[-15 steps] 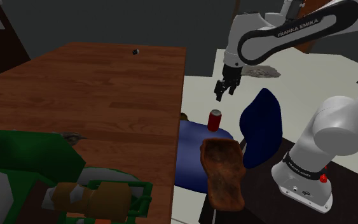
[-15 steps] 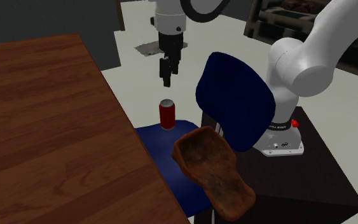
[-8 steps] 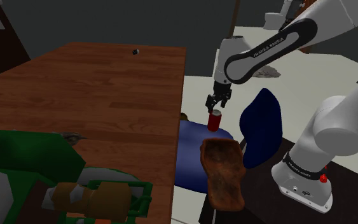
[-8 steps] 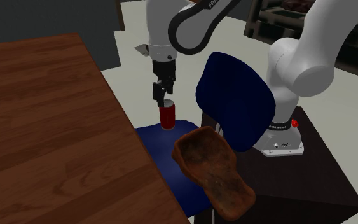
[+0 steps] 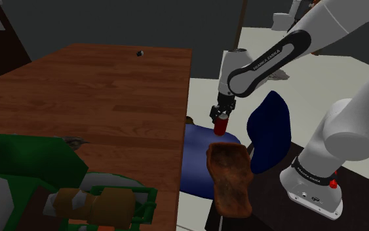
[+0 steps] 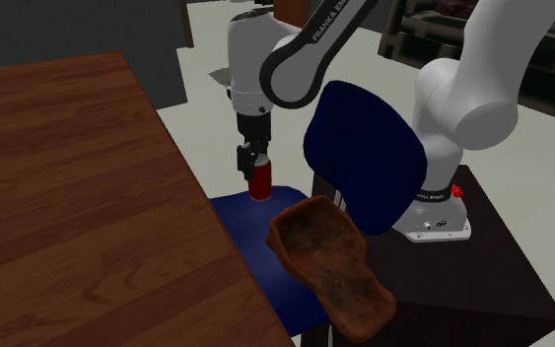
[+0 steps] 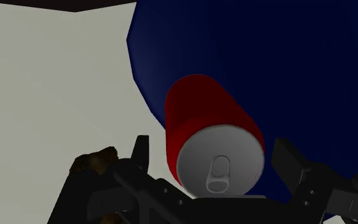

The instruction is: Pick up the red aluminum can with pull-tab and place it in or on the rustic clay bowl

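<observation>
A red can (image 5: 221, 125) with a silver pull-tab top (image 7: 219, 169) stands upright on the blue chair seat (image 5: 196, 161). My gripper (image 5: 220, 116) points down over it, open. Its fingers (image 7: 141, 153) flank the can's upper part (image 7: 199, 111) with a gap on each side. In the second exterior view the gripper (image 6: 255, 166) sits right at the can's (image 6: 261, 184) top. The brown rough clay bowl (image 5: 230, 177) lies tilted at the seat's near edge, a short way from the can; the second exterior view shows the bowl (image 6: 329, 258) near its middle.
A wooden table (image 5: 104, 98) runs along the chair on the shoulder view's left. The blue chair back (image 5: 269, 130) rises between the can and my base (image 5: 317, 184). Green and grey clutter (image 5: 38, 174) sits on the table's near end, and a small dark object (image 5: 139, 52) at its far end.
The arm has come down and toward the table. The gripper went from well above the can to straddling its top. The can and bowl have not moved.
</observation>
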Controlling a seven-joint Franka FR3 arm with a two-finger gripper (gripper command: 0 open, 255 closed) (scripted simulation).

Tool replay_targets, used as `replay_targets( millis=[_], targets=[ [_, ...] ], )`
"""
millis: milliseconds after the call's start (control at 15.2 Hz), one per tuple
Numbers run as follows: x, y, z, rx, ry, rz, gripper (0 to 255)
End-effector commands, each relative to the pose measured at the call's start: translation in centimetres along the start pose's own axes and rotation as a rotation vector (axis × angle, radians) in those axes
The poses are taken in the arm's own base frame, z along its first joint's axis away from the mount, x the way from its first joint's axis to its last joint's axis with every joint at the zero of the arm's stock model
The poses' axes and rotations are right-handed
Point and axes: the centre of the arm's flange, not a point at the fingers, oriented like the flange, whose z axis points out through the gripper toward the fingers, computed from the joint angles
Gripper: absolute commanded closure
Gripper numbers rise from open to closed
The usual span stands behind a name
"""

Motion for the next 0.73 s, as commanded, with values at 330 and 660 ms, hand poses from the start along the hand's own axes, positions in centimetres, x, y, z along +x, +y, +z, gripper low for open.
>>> replay_targets(
  millis=[330,660],
  targets=[
    [0.03,0.05,0.19,0.000,0.001,0.000,0],
    [0.04,0.04,0.21,0.000,0.001,0.000,255]
  ],
)
